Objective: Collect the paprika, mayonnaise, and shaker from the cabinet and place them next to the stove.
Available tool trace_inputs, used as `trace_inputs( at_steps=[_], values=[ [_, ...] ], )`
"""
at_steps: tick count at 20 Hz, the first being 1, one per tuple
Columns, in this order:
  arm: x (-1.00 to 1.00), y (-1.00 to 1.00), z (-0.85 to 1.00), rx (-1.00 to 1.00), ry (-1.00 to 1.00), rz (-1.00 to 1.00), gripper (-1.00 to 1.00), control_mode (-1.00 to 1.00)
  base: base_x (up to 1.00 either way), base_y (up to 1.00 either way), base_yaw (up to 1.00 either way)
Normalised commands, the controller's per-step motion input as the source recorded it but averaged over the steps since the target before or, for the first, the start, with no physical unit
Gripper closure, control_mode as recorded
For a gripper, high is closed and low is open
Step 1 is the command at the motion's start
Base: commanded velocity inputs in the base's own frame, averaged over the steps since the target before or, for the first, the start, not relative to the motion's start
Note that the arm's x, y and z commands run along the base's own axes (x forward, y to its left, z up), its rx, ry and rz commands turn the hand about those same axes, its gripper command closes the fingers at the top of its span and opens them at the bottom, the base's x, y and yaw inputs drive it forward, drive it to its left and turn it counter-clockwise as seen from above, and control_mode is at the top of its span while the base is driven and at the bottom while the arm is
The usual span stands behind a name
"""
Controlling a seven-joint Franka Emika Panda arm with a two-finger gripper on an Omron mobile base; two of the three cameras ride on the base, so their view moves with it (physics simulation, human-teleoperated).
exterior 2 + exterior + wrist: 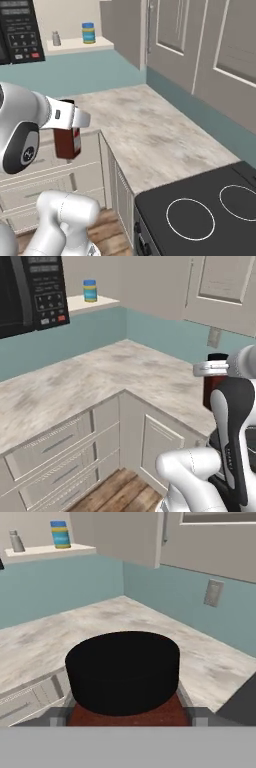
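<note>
Left base view: the paprika (214,387) hangs above the counter (100,381), carried clear for transport. Right base view: mayonnaise (88,33) and shaker (56,38) wait on the cabinet (77,46) shelf; the stove (200,210) lies nearby. Hand view: the gripper (125,714) clamps the paprika beneath its cap.

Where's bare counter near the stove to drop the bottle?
The marble counter is bare from the black flat-topped stove back to the corner under the panelled doors. The dark red black-capped paprika bottle sits in the claw. The only crowding is on the beige shelf: blue-lidded mayonnaise jar, grey shaker.
</note>
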Motion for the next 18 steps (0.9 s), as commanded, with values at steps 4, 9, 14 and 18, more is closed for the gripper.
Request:
trace_inputs(
  at_steps=[4, 9, 14, 18],
  values=[
    [0.00, 0.00, 0.00, 0.00, 0.00, 0.00, 1.00, 1.00, -0.27, 0.02, -0.47],
    [0.00, 0.00, 0.00, 0.00, 0.00, 0.00, 1.00, 1.00, 0.08, 0.28, -0.37],
    [0.00, 0.00, 0.00, 0.00, 0.00, 0.00, 1.00, 1.00, 0.37, 0.31, -0.28],
    [0.00, 0.00, 0.00, 0.00, 0.00, 0.00, 1.00, 1.00, 0.37, 0.33, -0.28]
  ],
)
